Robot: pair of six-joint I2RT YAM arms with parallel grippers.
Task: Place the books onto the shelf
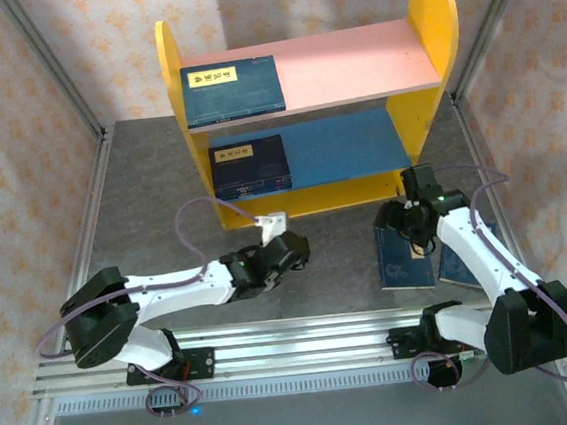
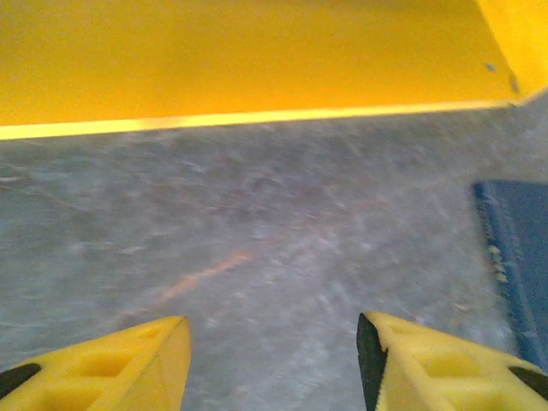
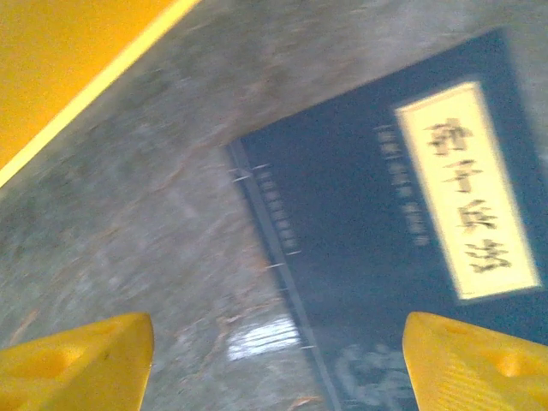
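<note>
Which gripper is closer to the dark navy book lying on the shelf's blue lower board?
Left. The left gripper hangs in front of the dark navy book, slightly right; the right gripper is farther right, over another navy book.

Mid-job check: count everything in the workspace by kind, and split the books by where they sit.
Books on shelf: 2
Books on table: 2, the second partly under the right arm
Shelf: 1
Total: 5
</note>
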